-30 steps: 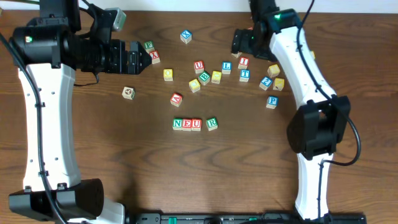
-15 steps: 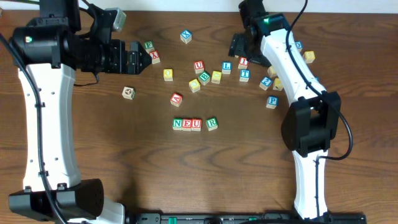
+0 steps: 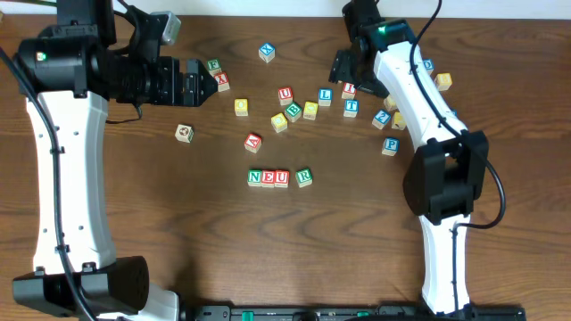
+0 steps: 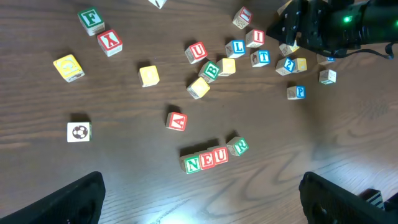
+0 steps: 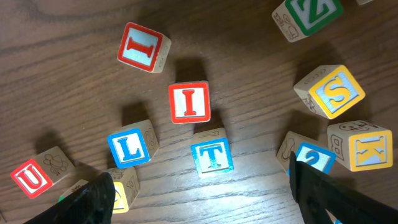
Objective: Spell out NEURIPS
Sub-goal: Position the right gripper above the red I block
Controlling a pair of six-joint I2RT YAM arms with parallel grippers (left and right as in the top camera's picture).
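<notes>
Brown surface (image 3: pixel 178 232): NEU (image 3: pixel 268 177) in a row, R (image 3: pixel 304 176) just beside. Left fingers (image 4: pixel 68 202) wide, empty. Right fingers (image 5: pixel 87 202) apart above T (image 5: pixel 212 157) and I (image 5: pixel 189 102), seemingly touching nothing.

1. Table (image 3: pixel 178 232): dark brown wood with a pronounced grain, smooth, and a low satin sheen. A pale glare patch shows in the left wrist view.
2. NEU row (image 3: pixel 268 177) and I cube (image 5: pixel 189 102): pale, bare-looking wood at the edges. The letter faces are painted in flat red, green or blue.
3. S cube (image 5: pixel 329 91): matt yellow painted face. The side faces are bare wood with fine printed line drawings.
4. Left arm (image 3: pixel 67 178) and right arm (image 3: pixel 412 82): smooth white plastic shells, slightly glossy, with matt black joints.
5. Right gripper (image 5: pixel 199 186): fingers (image 5: pixel 93 199) black and matt, blurred in the right wrist view.
</notes>
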